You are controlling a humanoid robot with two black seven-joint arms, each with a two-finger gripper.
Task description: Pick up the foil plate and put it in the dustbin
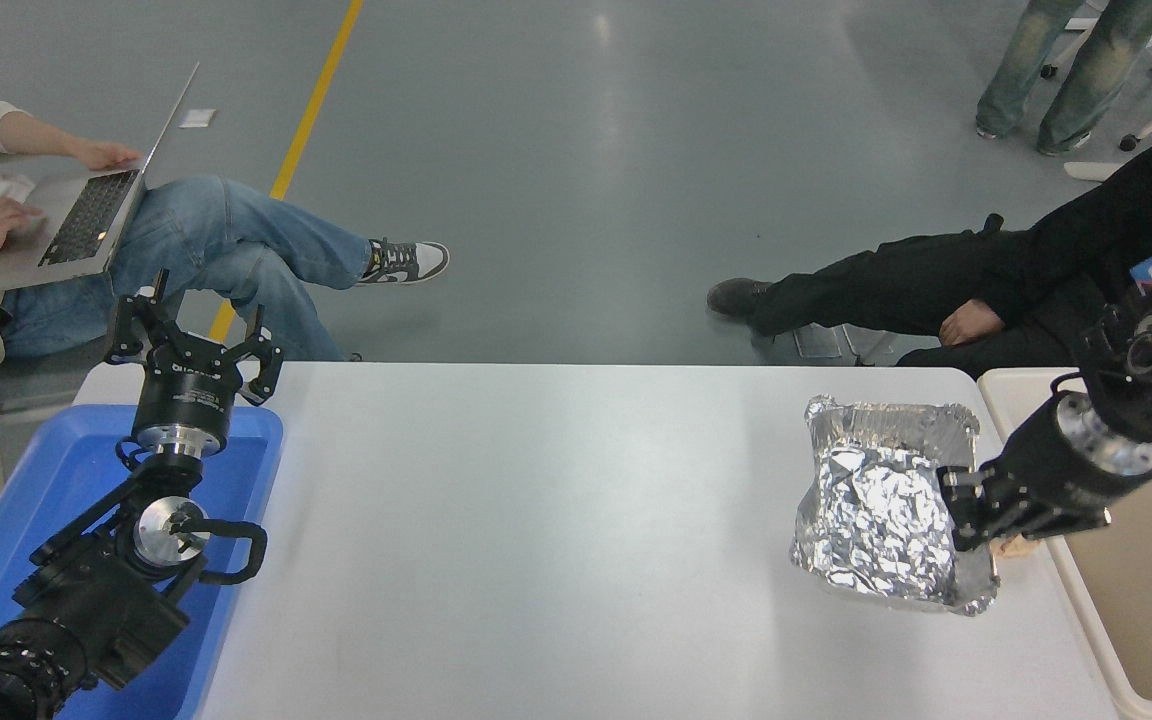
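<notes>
The foil plate (881, 505) is a shiny crinkled silver tray at the table's right end. It is tilted, and a faint shadow lies on the table to its left. My right gripper (964, 512) comes in from the right edge and is shut on the plate's right rim. The dustbin (1004, 386) is a beige bin standing just beyond the table's right end, to the right of the plate. My left gripper (192, 335) is parked at the lower left over a blue tray, fingers spread open and empty.
The blue tray (246, 425) sits at the table's left end under the left arm. A small tan wad (1014, 548) peeks out beneath the right gripper. One person with a laptop (86, 210) sits at the far left. Another person in black (1036, 270) sits at the far right.
</notes>
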